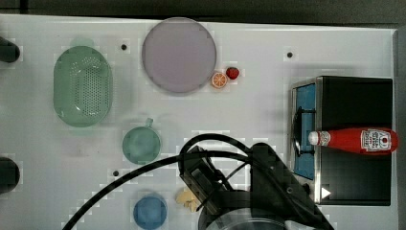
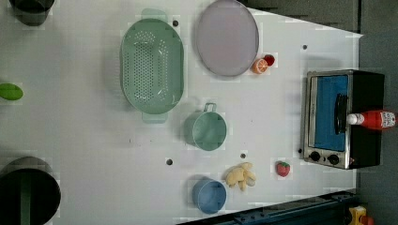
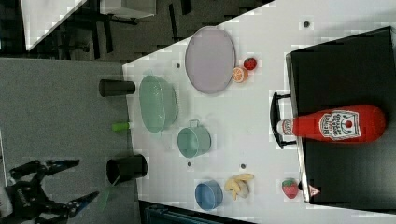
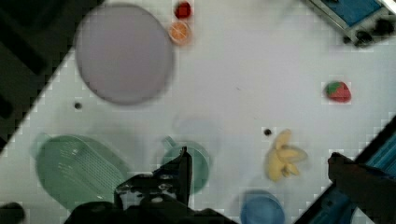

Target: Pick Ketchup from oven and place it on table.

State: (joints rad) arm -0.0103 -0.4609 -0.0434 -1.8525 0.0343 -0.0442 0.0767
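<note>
- One ketchup (image 1: pixel 356 140) bottle lies on its side on top of the oven (image 1: pixel 354 100), cap over the door edge, well apart from the hand (image 4: pixel 180 165).
- The hand hangs above the counter (image 1: pixel 258 96), near a green cup (image 1: pixel 141 144); whether it is released or clenched I cannot tell.
- Near the hand: a blue cup (image 1: pixel 150 212) and a banana (image 1: pixel 188 200).
- Farther from it: a green colander (image 1: pixel 83 86), a lilac plate (image 1: pixel 179 54), an orange slice (image 1: pixel 219 80) and a strawberry (image 1: pixel 232 73).
</note>
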